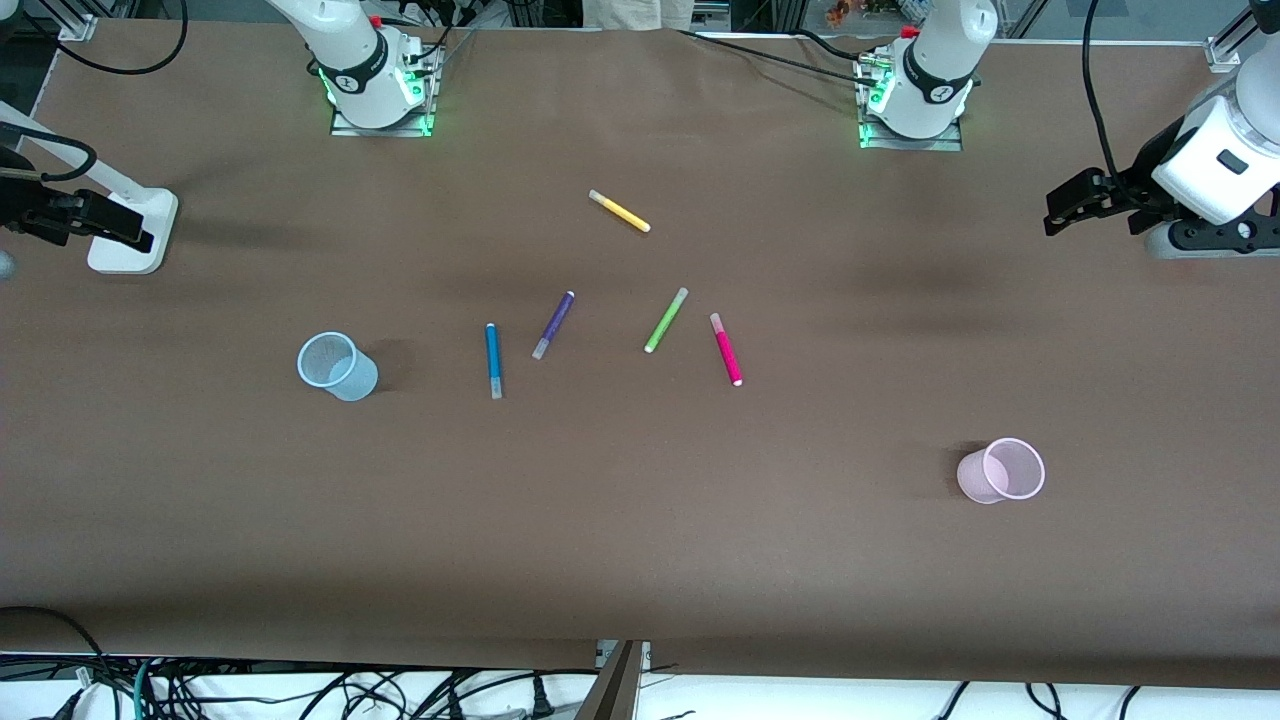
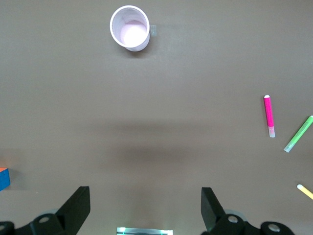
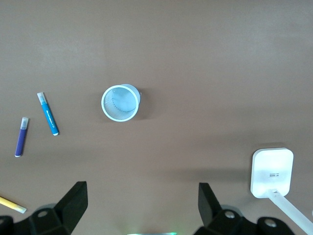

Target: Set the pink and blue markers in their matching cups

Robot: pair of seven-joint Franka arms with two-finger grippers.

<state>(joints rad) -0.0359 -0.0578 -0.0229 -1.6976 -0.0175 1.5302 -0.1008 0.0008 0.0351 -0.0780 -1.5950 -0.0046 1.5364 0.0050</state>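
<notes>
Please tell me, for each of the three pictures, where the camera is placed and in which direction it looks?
Front view: high across the table, facing both arm bases, looking down at five markers and two cups; the hands are in frame.
Left wrist view: on the left arm's wrist, looking down past the open left hand at the pink cup and pink marker.
Right wrist view: on the right arm's wrist, looking down past the open right hand at the blue cup and blue marker.
Shared: both wrist views catch the yellow marker.

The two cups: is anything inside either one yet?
No. The blue cup and the pink cup both show bare bottoms from above. The blue marker and pink marker lie on the table.
</notes>
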